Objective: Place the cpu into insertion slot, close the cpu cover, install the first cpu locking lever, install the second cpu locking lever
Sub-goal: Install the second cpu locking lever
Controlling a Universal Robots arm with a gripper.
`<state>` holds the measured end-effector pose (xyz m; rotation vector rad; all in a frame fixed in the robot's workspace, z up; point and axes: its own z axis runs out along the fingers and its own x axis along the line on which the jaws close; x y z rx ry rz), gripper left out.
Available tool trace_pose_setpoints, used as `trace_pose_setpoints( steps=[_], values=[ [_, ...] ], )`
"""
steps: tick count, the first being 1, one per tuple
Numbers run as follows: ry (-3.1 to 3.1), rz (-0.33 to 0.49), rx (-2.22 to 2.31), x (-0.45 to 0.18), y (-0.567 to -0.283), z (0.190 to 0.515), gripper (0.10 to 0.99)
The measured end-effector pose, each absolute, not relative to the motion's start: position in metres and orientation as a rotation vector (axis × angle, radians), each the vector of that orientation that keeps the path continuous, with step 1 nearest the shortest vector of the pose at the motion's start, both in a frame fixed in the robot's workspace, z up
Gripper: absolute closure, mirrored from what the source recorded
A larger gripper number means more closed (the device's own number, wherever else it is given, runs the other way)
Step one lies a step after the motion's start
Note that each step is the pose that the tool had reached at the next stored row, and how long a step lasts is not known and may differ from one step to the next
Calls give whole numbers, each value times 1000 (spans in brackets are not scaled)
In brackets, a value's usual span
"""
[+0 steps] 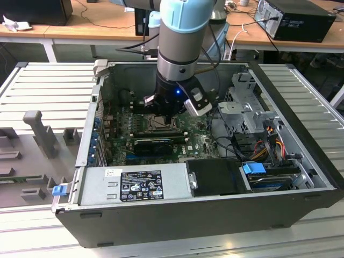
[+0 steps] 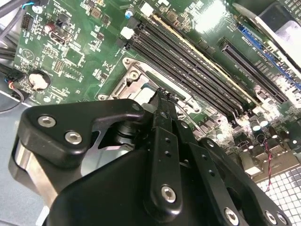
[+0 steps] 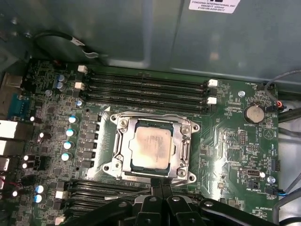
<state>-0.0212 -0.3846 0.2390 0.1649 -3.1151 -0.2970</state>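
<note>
Cpu seated in insertion slot, cover closed

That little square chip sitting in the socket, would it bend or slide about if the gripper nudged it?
The cpu looks like a flat metal-faced plate, so probably stiff, not floppy. It lies inside the slot's metal rim, which likely stops sideways sliding. Being thin and small, it is probably light.
</note>
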Motion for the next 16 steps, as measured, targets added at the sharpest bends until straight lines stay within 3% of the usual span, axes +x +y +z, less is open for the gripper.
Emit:
trace_pose_setpoints(
  steps=[16],
  values=[
    [-3110, -359, 165, -34, -397, 232, 980]
  ],
)
